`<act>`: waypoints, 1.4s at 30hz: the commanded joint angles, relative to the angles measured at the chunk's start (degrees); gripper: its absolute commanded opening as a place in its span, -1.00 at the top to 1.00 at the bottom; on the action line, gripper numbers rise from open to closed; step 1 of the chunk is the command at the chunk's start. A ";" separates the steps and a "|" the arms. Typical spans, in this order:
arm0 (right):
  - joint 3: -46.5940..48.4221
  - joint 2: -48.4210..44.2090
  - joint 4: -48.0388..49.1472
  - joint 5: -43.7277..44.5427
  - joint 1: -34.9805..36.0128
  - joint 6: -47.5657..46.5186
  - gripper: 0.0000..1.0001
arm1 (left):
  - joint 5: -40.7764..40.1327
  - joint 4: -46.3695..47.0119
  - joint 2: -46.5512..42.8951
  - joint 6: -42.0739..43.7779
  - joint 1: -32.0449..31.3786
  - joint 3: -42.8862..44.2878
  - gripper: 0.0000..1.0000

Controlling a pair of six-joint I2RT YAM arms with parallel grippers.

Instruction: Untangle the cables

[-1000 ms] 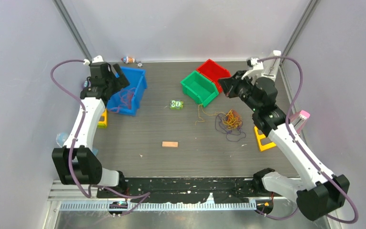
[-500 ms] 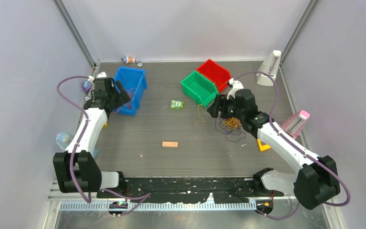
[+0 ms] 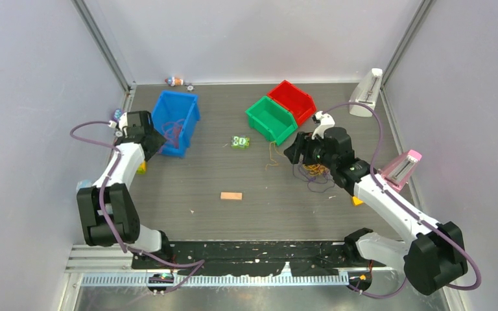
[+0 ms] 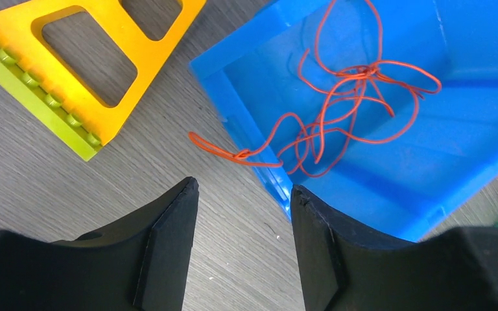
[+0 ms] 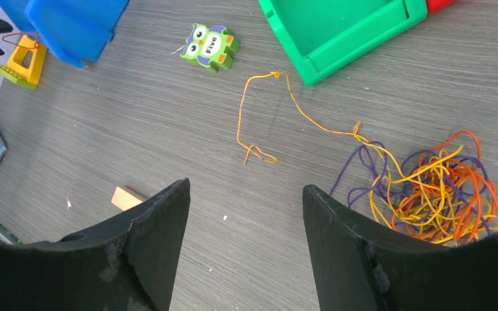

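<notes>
Lying beside the spread right gripper [image 5: 246, 191], tangled cables [image 5: 436, 194]

A dark grey wood-grain worktop [image 3: 233, 175] fills the middle of the overhead view. At its upper left stands a blue bin [image 3: 180, 94]. At upper centre a green bin [image 3: 284, 135] and a red bin [image 3: 287, 84] sit touching, side by side. Between the blue and green bins lies a green owl block [image 3: 239, 142] marked "Five". A small wooden block [image 3: 231, 195] lies alone below centre. A yellow bracket [image 4: 84, 65] with cut-outs and a green studded edge lies just beside the blue bin's lower left corner. Along the right edge stand a white wedge [image 3: 367, 96] and a pink-topped one [image 3: 402, 167].
</notes>
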 commanded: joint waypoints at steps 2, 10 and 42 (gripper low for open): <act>-0.65 -1.73 3.18 1.43 0.16 -0.94 -0.38 | -4.42 1.77 1.89 -4.43 0.44 0.96 -0.08; -1.81 -2.28 3.76 2.90 0.16 -1.79 -0.35 | -4.70 4.71 4.74 -4.46 0.44 2.57 1.00; -0.39 -6.55 -15.29 20.11 0.03 2.55 -0.75 | 10.67 3.01 1.74 10.55 -9.45 14.24 -0.30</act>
